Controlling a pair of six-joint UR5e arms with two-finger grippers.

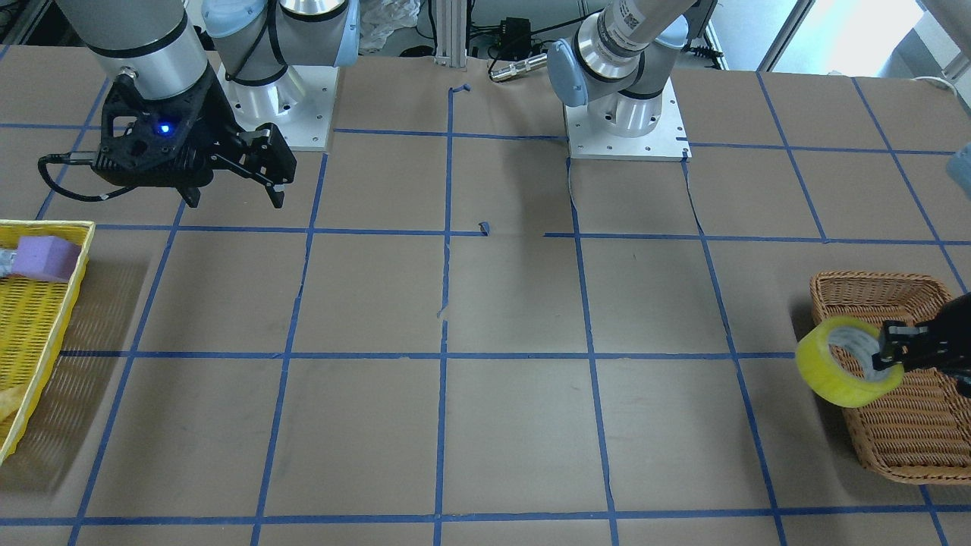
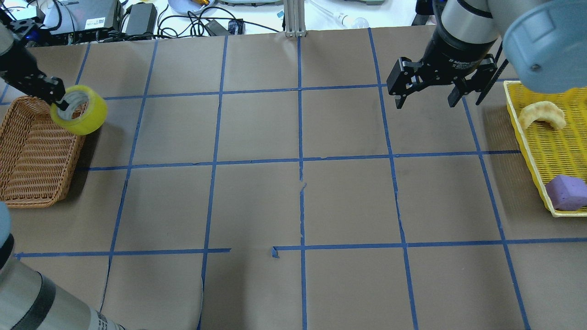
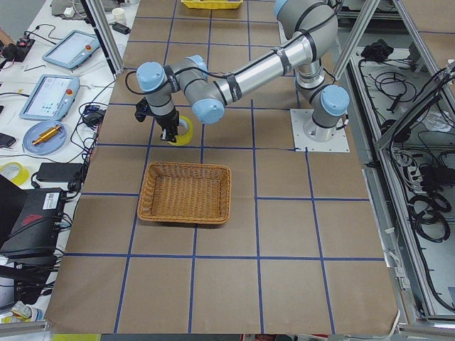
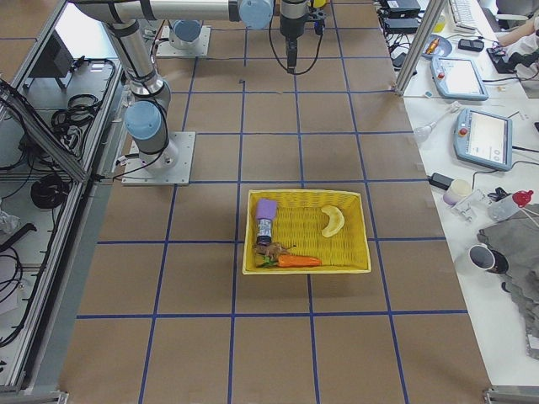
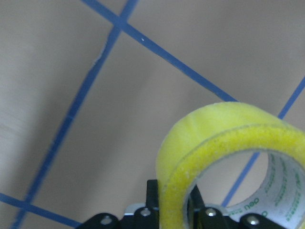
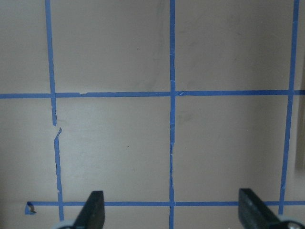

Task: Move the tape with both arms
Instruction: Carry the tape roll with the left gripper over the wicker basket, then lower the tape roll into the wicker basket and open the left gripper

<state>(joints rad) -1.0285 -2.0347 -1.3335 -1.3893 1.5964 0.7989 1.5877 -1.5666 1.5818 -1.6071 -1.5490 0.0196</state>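
The yellow tape roll [image 2: 87, 117] hangs in the air by the far right corner of the wicker basket [image 2: 32, 151], seen from overhead. My left gripper [image 2: 62, 103] is shut on the roll's wall, one finger inside the whitish core. The front view shows the same grip [image 1: 887, 356] on the tape [image 1: 838, 379]. The left wrist view shows the roll [image 5: 214, 143] clamped between black fingers [image 5: 152, 198]. My right gripper [image 2: 425, 104] is open and empty, above the table at the far right, well away from the tape. Its fingers [image 6: 93, 212] frame bare table.
A yellow mesh tray [image 2: 541, 151] at the right edge holds a purple foam block [image 2: 566, 192] and a curved pale item [image 2: 541, 115]. Blue tape lines grid the brown table. Cables and devices lie beyond the far edge.
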